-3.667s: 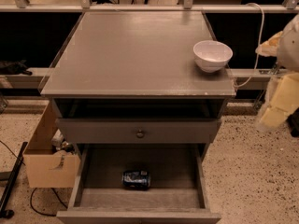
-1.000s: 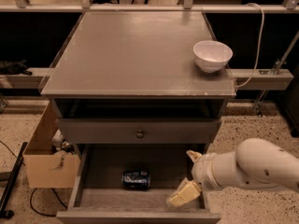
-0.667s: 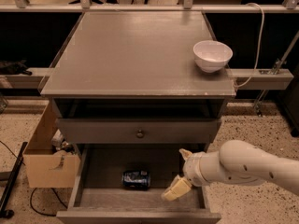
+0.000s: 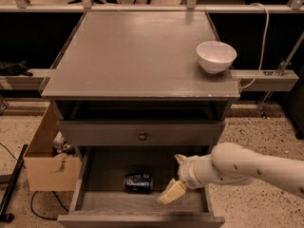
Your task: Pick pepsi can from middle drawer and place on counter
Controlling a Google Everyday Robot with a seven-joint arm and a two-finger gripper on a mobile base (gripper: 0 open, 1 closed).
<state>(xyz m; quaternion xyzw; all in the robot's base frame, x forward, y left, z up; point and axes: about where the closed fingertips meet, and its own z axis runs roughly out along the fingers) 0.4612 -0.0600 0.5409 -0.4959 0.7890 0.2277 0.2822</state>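
One counter [image 4: 137,56]. One bowl [image 4: 216,56] stands on the counter, near its right edge. Below the counter there are two drawers: one shut drawer [image 4: 95,133] bearing one knob [image 4: 142,136], and one open drawer [image 4: 108,167] lower still, holding one can [image 4: 138,182]. One cardboard box [image 4: 45,167] sits on the floor left of the counter. One gripper [image 4: 175,176], its two fingers [image 4: 171,193] spread apart, hangs below the counter's right half, inside the open drawer.
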